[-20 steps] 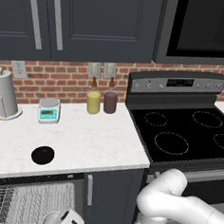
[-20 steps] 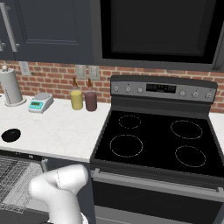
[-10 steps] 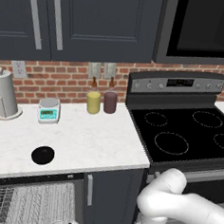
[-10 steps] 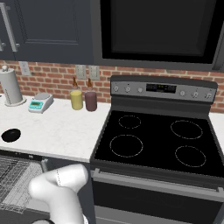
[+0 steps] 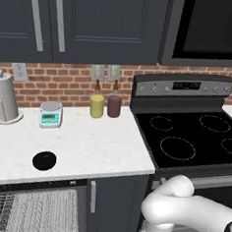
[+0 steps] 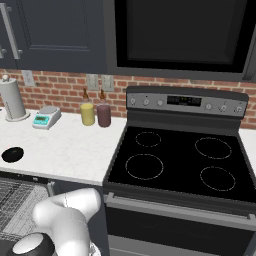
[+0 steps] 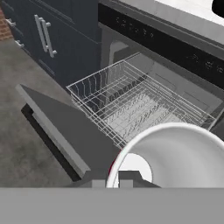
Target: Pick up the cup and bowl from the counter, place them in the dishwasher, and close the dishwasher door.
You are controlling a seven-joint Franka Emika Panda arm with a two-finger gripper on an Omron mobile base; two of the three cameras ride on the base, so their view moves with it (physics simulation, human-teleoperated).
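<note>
Cup [image 7: 175, 153] sits right at pincer [image 7: 113, 183], mouth toward camera, over open dishwasher rack [image 7: 131, 105]; pincer grip state unclear.

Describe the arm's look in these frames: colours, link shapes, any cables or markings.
The glossy white, rounded tubular arm bends through bulbous elbow-like joints, with a dark joint section at the frame edge in the left base view. In the right base view the same white arm ends in a dark grey rounded cap near the bottom. No cables, logos or markings are visible.
</note>
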